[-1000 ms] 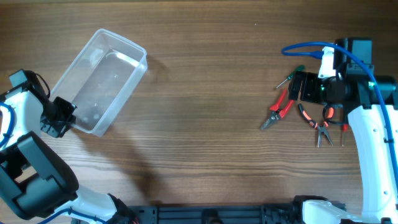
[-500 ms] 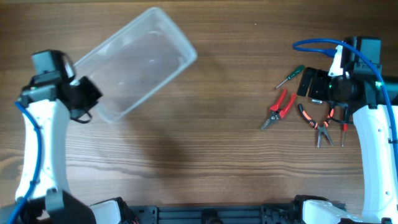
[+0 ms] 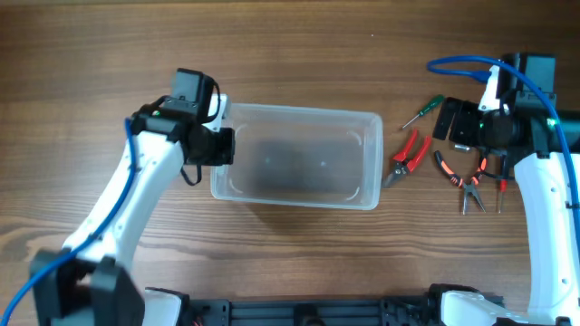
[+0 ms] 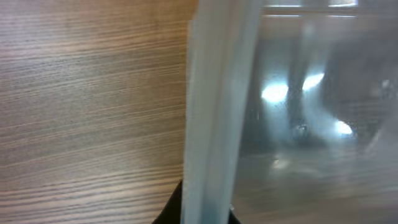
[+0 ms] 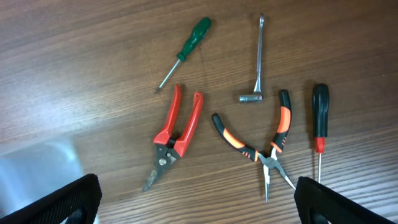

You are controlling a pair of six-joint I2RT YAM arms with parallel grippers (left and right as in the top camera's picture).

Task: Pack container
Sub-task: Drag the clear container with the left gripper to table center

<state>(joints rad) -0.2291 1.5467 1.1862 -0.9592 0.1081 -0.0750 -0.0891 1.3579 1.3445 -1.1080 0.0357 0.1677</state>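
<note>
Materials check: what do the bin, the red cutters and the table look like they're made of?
Bin: clear, colourless plastic, glossy; the wood grain shows through it and lights glint on its wall. Red cutters: dull grey metal blades, handles in a smooth red coating, likely plastic or rubber. Table: brown wood grain, matt; could be laminate.

Clear container [image 3: 297,159] in left end effector [image 3: 221,146]
</note>
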